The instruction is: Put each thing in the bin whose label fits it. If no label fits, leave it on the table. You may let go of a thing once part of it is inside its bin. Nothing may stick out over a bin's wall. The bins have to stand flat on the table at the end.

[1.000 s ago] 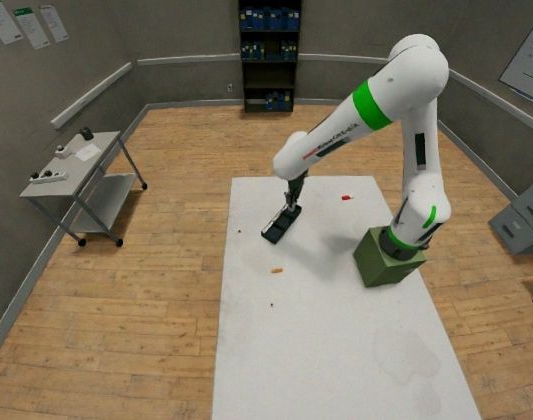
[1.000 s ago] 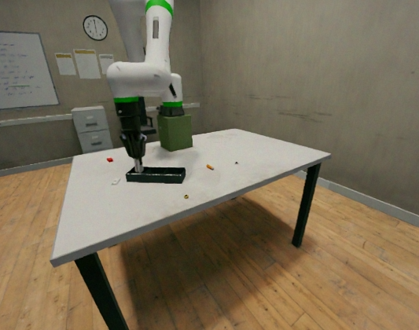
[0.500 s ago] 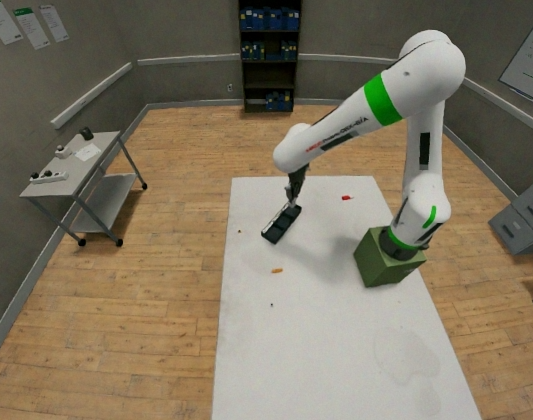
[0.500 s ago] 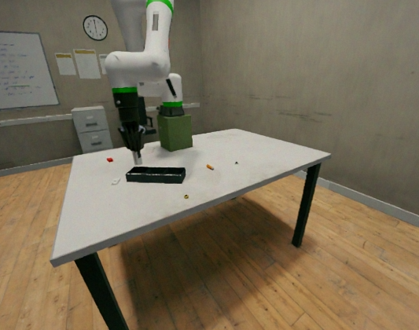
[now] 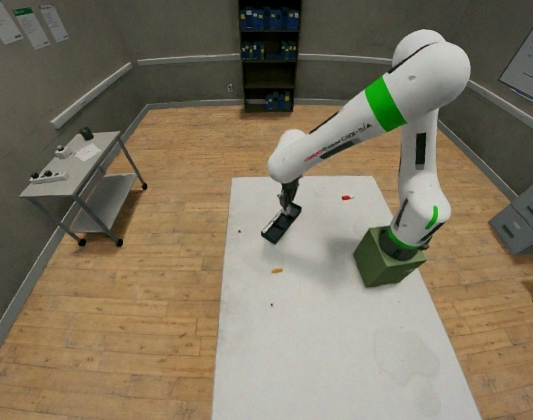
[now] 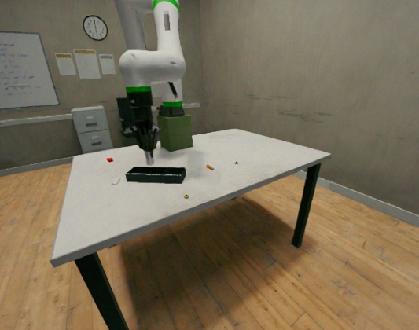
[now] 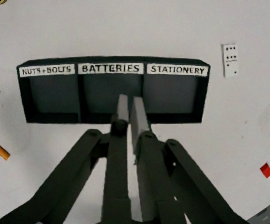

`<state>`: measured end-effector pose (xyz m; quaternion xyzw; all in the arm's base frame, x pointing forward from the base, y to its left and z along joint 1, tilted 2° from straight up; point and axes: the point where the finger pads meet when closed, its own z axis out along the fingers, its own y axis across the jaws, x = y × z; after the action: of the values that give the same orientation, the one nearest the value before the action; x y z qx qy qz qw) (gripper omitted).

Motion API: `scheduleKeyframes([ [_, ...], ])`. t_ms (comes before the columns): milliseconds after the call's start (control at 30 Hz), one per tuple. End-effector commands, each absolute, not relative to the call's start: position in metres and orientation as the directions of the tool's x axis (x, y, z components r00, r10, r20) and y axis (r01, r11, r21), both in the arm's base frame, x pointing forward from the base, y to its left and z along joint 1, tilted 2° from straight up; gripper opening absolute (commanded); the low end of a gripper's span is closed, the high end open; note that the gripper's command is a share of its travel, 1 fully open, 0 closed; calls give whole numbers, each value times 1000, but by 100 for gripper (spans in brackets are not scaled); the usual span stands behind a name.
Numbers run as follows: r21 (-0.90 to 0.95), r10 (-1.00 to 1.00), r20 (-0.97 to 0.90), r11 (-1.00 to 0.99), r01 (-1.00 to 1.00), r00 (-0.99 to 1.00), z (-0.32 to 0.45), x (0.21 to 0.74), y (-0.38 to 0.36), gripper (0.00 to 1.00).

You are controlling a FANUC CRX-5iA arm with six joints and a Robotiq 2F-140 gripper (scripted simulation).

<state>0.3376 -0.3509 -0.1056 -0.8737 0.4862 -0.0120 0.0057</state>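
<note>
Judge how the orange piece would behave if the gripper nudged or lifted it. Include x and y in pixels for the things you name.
The orange piece (image 5: 277, 271) (image 6: 210, 166) (image 7: 0, 150) looks short and rod-like, so a sideways nudge would probably roll it. Its straight outline suggests it would stay stiff when pinched. Being small beside the bin (image 5: 270, 238) (image 6: 156, 178) (image 7: 79, 102), it is likely light and easily knocked aside.

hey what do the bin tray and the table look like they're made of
The tray looks like dark plastic, satin, going by its even color and faint shine along the rim, though painted metal is possible. The table seems to be matte white laminate, judging by its smooth, lightly stained top.
</note>
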Motion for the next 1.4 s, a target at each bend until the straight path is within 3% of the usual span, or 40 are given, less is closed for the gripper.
scheduleKeyframes([
  [0,-21,-850,16,-527,-850,526,-105,351,-340,15],
  [1367,-21,-850,16,-527,-850,526,-157,359,-334,15],
])
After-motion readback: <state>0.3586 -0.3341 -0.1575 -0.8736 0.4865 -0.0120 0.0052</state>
